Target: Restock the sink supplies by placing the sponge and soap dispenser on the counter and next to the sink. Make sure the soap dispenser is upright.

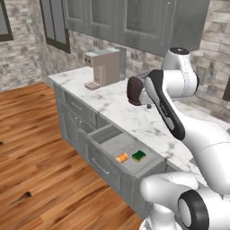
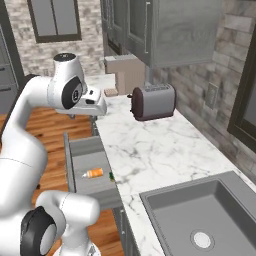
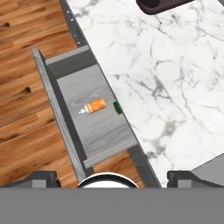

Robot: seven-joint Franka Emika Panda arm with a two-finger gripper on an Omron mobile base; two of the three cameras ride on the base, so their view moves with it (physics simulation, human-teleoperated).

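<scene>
Two supplies lie in the open drawer point(image 1: 117, 143) under the tabletop point(image 2: 160, 145), neither yet beside the sink point(image 2: 210, 220). The soap dispenser point(image 3: 93, 106) lies on its side on the pale drawer bottom, white pump pointing toward the drawer's outer front. The sponge point(image 1: 139, 155) sits just beside it, nearer the cabinet side; from the hand view only a sliver of green shows at the tabletop's edge.

The pincer point(image 3: 112, 175) hangs well above the drawer with its fingers spread wide, holding nothing; the two dark tips stand far apart at the bottom of the hand view.

The bottle is probably light, stiff and smooth, so it may roll or slip if pinched near the rounded end. A hold across the orange body at its middle looks safest; the pump top seems too thin and likely to give. Because it lies flat, it will need turning upright before release. The sponge should be soft and very light; it will squash, so a pinch across its short sides, low down, would suit. The toaster point(image 2: 153, 101) stands well apart on the tabletop.
</scene>
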